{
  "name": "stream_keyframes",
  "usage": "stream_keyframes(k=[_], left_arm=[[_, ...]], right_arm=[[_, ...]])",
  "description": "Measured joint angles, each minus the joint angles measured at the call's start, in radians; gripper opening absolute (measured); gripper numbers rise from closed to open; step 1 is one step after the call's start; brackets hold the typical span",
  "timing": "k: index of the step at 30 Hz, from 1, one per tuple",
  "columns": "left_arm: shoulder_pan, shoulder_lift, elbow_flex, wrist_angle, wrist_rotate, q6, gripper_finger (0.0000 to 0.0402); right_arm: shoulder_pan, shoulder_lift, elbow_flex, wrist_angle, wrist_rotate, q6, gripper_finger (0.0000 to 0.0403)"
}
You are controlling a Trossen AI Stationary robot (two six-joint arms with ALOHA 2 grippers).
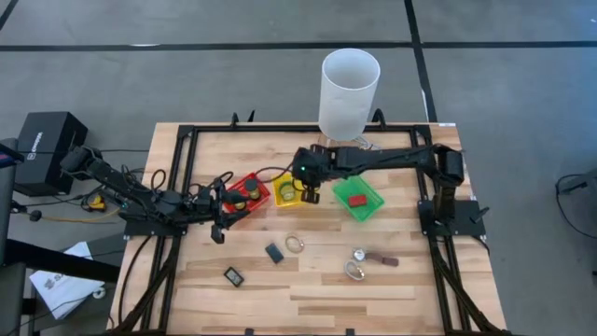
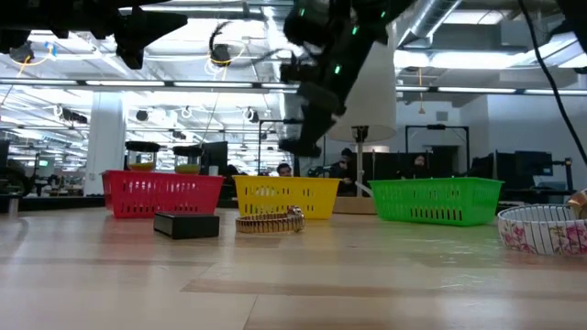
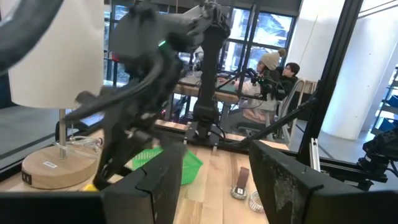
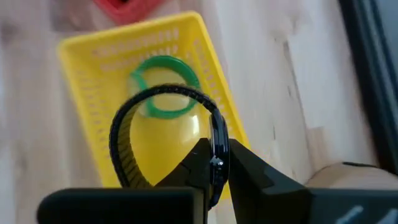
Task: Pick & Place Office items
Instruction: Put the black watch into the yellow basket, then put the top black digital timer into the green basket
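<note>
My right gripper (image 1: 310, 194) hangs over the yellow basket (image 1: 289, 193) and is shut on a thin black ring (image 4: 124, 130). A green ring (image 4: 163, 87) lies in that basket. My left gripper (image 1: 219, 231) is open and empty, raised beside the red basket (image 1: 244, 194), which holds small jars with black lids. A red rectangle (image 1: 355, 198) lies in the green basket (image 1: 359, 199). On the table lie two dark rectangles (image 1: 273, 252) (image 1: 233, 276), a thin ring (image 1: 296, 244) and a watch and a silvery bracelet (image 1: 356, 271). My right gripper pinches the black ring's band (image 4: 216, 134) between its two fingers, at one side of the loop. The fingers come from above, pointing down. The ring is lifted clear and its loop stands out past the fingertips above the yellow basket.
A tall white cylinder (image 1: 350, 89) on a wooden base stands at the table's far edge, behind the baskets. The watch's brown strap (image 1: 384, 261) lies by the bracelet. A black frame (image 1: 187, 140) runs round the table. People sit in the room beyond.
</note>
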Motion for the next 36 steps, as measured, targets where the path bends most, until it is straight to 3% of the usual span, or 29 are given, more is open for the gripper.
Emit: stream_keyframes(k=[9, 16, 26, 36], left_arm=[[0.0, 0.0, 0.0, 0.0, 0.0, 0.0, 0.0181], [0.0, 0.0, 0.0, 0.0, 0.0, 0.0, 0.0181], [0.0, 0.0, 0.0, 0.0, 0.0, 0.0, 0.0181], [0.002, 0.0, 0.0, 0.0, 0.0, 0.0, 0.0181]], right_arm=[[-0.007, 0.128, -0.002, 0.058, -0.08, -0.026, 0.004], [-0.01, 0.143, 0.0, 0.061, -0.109, -0.029, 0.0068], [0.007, 0.081, 0.0, 0.05, -0.107, -0.026, 0.0076], [0.096, -0.041, 0.0, -0.015, -0.106, -0.007, 0.0077]])
